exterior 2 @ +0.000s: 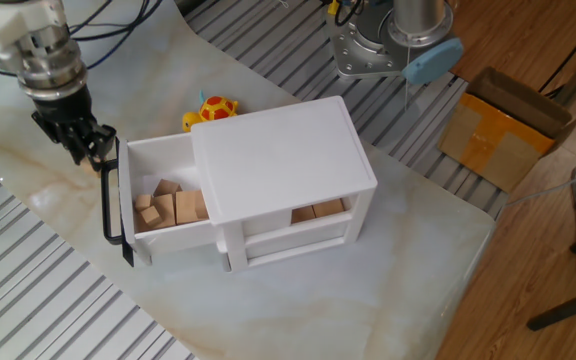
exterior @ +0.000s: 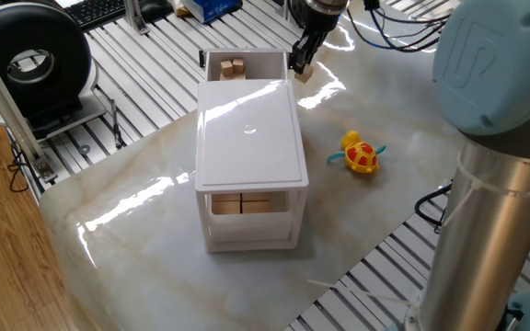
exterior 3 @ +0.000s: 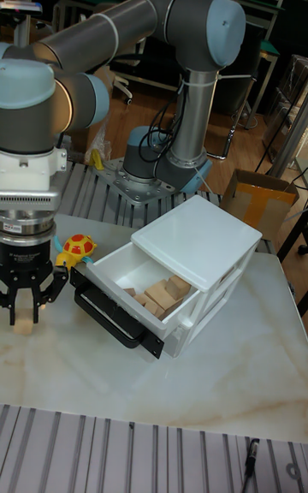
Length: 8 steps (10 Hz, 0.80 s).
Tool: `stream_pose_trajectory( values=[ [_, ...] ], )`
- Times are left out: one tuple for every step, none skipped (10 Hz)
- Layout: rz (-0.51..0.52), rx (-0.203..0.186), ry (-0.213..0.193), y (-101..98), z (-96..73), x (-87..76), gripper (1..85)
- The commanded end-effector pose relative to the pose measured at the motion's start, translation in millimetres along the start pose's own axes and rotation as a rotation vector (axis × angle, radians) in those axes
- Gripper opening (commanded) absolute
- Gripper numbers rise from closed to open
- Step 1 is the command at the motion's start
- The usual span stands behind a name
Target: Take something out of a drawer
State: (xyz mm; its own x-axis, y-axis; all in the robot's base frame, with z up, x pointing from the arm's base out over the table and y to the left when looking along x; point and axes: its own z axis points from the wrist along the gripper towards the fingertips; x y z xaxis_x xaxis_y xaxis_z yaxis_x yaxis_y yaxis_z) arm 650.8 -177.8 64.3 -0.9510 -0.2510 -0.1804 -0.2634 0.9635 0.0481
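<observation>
The white top drawer of the small cabinet stands pulled out, with several pale wooden cubes lying in it. My gripper hangs just outside the drawer's black-handled front, close to the marble table. Its fingers are shut on one small tan wooden cube, which sits at the fingertips low over the tabletop.
A yellow-and-red toy lies on the table beside the cabinet. The lower drawers hold larger wooden blocks. A cardboard box sits on the floor, the robot base behind the table, a black round device at the left.
</observation>
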Motion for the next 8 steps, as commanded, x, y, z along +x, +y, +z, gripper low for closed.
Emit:
stream_pose_trajectory(
  values=[
    [0.013,0.004,-0.012,-2.4,12.0,-3.9,1.0],
    [0.014,0.0,-0.005,-1.7,15.1,-2.3,2.3],
    [0.008,0.003,-0.005,-2.7,20.0,-1.3,5.0],
    [0.006,-0.002,-0.008,-2.0,22.3,-0.5,11.7],
    [-0.001,-0.003,-0.009,-2.6,23.4,0.1,12.0],
    [-0.003,-0.007,-0.012,-2.2,25.8,-0.2,12.0],
    [-0.006,-0.008,-0.014,-2.0,27.7,-0.8,13.0],
    [-0.009,-0.01,-0.014,-1.6,29.4,-1.1,15.0]
  ],
)
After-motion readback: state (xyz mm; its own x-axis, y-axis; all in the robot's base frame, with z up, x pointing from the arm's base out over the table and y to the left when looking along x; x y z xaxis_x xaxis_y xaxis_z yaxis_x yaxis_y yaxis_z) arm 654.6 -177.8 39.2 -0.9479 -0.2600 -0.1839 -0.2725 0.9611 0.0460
